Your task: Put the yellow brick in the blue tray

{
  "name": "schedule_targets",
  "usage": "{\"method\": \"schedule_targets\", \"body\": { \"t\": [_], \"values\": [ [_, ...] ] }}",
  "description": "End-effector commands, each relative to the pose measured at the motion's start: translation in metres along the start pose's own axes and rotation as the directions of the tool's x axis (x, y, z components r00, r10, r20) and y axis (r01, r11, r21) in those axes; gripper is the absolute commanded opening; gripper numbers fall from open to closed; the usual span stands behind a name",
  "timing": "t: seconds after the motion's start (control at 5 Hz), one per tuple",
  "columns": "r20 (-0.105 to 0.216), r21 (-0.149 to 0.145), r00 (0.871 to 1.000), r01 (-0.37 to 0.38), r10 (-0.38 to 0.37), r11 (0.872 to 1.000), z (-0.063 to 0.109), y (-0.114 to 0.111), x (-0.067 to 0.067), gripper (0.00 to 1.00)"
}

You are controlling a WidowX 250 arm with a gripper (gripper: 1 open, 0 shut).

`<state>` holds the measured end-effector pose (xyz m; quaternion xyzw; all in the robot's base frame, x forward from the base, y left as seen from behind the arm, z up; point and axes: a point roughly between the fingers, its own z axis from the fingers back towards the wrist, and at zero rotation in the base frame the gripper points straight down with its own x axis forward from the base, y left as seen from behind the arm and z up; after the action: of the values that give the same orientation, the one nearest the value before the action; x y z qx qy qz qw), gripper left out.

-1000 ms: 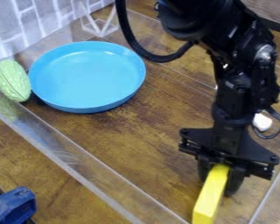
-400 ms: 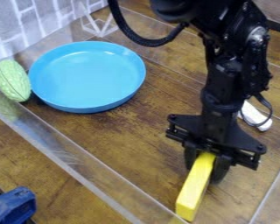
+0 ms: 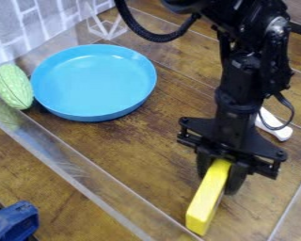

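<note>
Camera: yellow brick (image 3: 207, 200) top behind hand (image 3: 228, 170)

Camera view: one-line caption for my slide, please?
Gripper shut on the yellow brick, holding it tilted over the wooden table, well right of the empty blue tray.

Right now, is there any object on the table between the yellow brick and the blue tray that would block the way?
Nothing visible does. The yellow brick hangs from the gripper, jaws shut on its upper end. Only bare wooden table lies between it and the blue tray. The green object sits beyond the tray's left side, off the path.
</note>
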<state>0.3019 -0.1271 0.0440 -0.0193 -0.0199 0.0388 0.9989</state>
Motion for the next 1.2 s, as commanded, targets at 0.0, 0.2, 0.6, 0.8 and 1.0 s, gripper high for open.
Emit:
{"method": "schedule_targets", "body": {
  "t": [0.0, 0.2, 0.6, 0.8, 1.0],
  "values": [
    [0.092, -0.05, 0.996, -0.008, 0.013, 0.999, 0.034, -0.002, 0.012, 0.0],
    [0.095, -0.056, 0.995, -0.004, 0.009, 0.998, 0.037, -0.003, 0.013, 0.0],
    [0.099, -0.064, 0.995, 0.006, 0.0, 0.998, 0.043, -0.004, 0.013, 0.0],
    [0.1, -0.066, 0.995, 0.013, -0.006, 0.998, 0.047, -0.005, 0.013, 0.0],
    [0.101, -0.069, 0.995, 0.019, -0.012, 0.997, 0.051, -0.006, 0.014, 0.0]
  ]
}}
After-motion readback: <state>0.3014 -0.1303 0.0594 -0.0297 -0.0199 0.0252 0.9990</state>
